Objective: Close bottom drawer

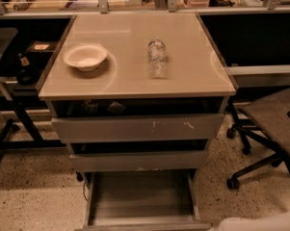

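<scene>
One of three grey metal drawers is pulled out: the narrow, lowest grey bottom drawer [142, 196], at the foot of the cabinet, its plain front panel running along the lower edge of the view. Its slide axis runs from that panel straight back under the cabinet, so the closing push must go away from the camera. I see nothing lying in its grey tray.

The gripper itself is not in view, so I cannot tell its state. Only a white rounded arm casing [260, 224] shows at the bottom right corner, just beside the drawer's front right corner; the drawer lies to its left and ahead.

Above, the mid-width grey drawer front [139, 160] and the widest grey drawer front with white scratches [137, 127] sit further in, each with a dark gap over it.

On the beige tabletop [192, 81] stand a white shallow bowl [85, 57], seemingly empty, and a clear plastic bottle [157, 57], well apart. A dark office chair [274, 114] stands to the right.
</scene>
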Robot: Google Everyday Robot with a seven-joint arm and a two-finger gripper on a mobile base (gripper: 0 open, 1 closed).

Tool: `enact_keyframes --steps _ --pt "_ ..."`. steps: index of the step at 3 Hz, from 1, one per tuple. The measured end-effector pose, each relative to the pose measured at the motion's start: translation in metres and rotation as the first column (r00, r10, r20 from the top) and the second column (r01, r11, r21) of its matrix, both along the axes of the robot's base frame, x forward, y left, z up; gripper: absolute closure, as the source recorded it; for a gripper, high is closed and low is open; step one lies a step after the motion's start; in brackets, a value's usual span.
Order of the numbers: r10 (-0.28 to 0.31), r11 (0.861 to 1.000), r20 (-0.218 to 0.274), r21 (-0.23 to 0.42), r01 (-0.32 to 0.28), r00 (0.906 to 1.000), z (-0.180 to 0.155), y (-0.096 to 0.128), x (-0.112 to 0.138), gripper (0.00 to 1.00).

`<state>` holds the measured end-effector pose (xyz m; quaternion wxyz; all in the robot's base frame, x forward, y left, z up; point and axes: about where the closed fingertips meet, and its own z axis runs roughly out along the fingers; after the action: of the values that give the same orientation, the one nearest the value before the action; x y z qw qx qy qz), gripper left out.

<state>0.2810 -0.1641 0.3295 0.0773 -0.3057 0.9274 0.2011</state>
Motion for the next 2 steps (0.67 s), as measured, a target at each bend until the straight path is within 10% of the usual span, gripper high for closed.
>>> enact_keyframes --steps 2 --pt "-0.03 0.999 -0.002 0.018 0.03 0.9995 -0.013 0.003 0.0 1.0"
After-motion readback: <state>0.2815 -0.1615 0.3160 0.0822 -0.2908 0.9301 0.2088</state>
